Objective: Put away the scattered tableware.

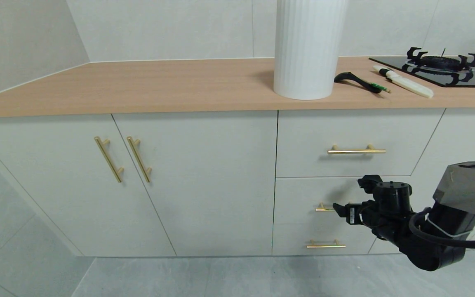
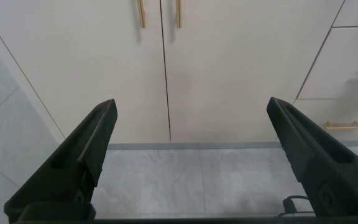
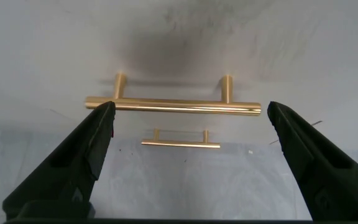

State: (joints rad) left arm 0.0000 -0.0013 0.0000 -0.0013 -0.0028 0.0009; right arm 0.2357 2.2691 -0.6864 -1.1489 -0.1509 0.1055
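On the wooden counter (image 1: 159,86), right of a tall white ribbed container (image 1: 306,47), lie a black utensil with a green end (image 1: 361,83) and a white knife (image 1: 404,82). My right gripper (image 1: 346,204) (image 3: 189,112) is open, low in front of the drawer stack. Its fingers stand either side of the middle drawer's gold handle (image 1: 323,209) (image 3: 173,106), a short way off it. My left gripper (image 2: 191,106) is open and holds nothing, facing the base of the cupboard doors (image 2: 166,62) above the floor.
A gas hob (image 1: 447,66) sits at the counter's right end. The top drawer handle (image 1: 356,151) and bottom drawer handle (image 1: 326,246) (image 3: 180,143) show, all drawers shut. Two cupboard handles (image 1: 124,159) are at the left. Grey floor tiles (image 1: 221,276) lie below.
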